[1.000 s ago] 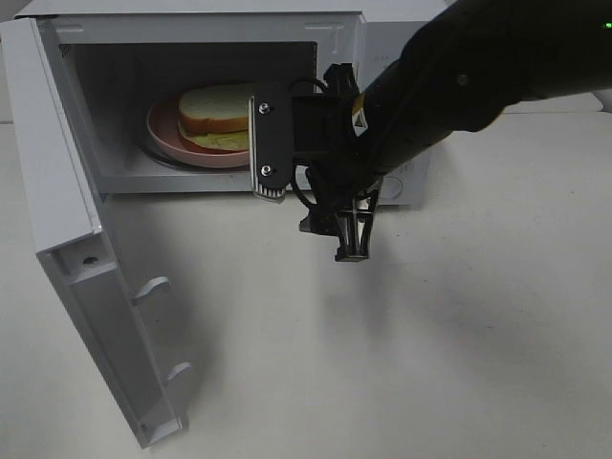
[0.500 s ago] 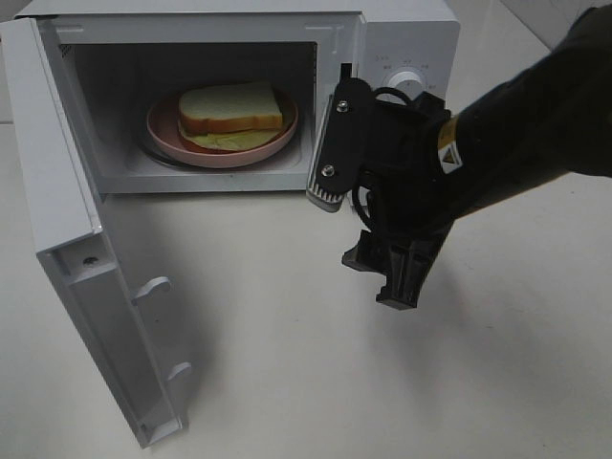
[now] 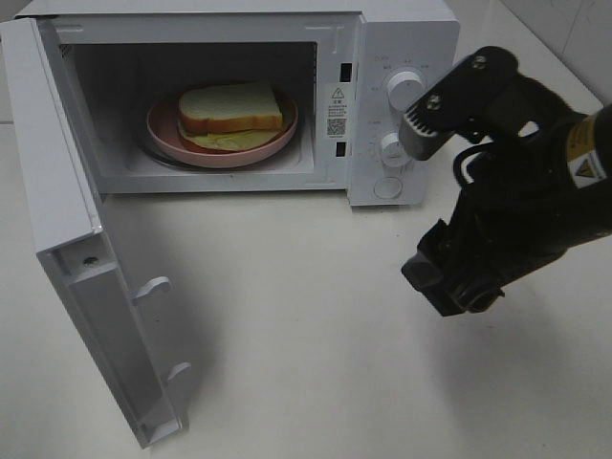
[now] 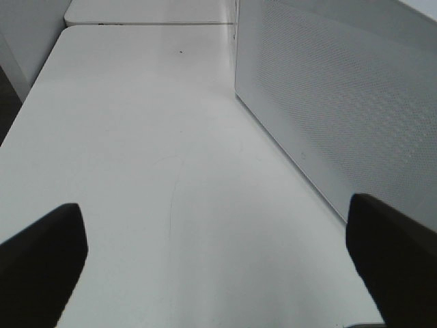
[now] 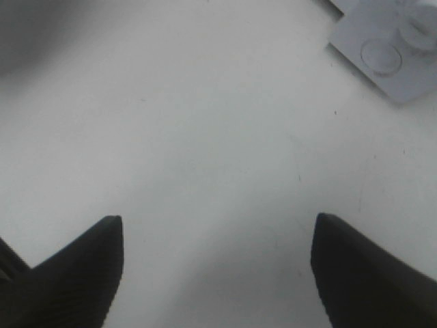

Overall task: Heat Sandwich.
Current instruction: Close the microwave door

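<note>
Black right pincer (image 5: 218,273) spread wide, empty, over table (image 5: 205,137); left pincer (image 4: 218,266) gapes too, holding nothing. Only your high cam shows the sandwich (image 3: 230,108): on pink plate (image 3: 220,159) inside open microwave (image 3: 402,38), well apart from right pincer, on the left arm's side.

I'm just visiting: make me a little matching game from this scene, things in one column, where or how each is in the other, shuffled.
Things:
1. sandwich
2. pink plate
3. microwave door
4. right gripper

Place or state:
a. swung wide open
b. open, empty, above the table
c. lying on the plate
d. inside the microwave, under the sandwich

Pairs: 1-c, 2-d, 3-a, 4-b
</note>
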Controlling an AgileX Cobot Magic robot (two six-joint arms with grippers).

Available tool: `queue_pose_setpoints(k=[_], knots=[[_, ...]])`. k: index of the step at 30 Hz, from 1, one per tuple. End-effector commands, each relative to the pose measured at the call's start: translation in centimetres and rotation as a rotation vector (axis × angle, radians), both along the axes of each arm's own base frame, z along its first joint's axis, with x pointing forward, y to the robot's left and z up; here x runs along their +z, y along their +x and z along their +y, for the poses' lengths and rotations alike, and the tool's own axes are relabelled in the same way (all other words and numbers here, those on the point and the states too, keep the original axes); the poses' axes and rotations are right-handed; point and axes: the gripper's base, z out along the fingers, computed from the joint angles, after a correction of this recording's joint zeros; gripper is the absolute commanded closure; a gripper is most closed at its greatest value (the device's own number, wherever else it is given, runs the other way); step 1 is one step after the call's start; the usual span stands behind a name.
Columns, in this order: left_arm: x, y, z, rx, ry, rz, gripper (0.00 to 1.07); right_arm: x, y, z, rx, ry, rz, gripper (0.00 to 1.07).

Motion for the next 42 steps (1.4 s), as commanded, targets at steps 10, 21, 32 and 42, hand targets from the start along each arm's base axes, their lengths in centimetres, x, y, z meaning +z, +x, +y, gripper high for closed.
queue_pose_setpoints(k=[10, 21, 32, 42], knots=[[-0.1, -0.3, 0.0, 0.004, 0.002, -0.027, 0.09, 2.0, -4.3, -3.6, -0.167, -0.047, 0.185, 0.33], [-0.1, -0.3, 0.0, 0.004, 0.002, -0.027, 0.09, 4.5, -8.9, -7.5, -0.154, -0.075, 0.195, 0.33], [-0.1, -0.3, 0.0, 0.004, 0.002, -0.027, 0.09, 6.9, -14.6, -12.7, -0.164, 0.132, -0.061, 0.33], [-0.1, -0.3, 0.0, 0.004, 0.002, -0.027, 0.09, 6.3, -17.3, -14.6, -0.305, 0.172, -0.245, 0.33]])
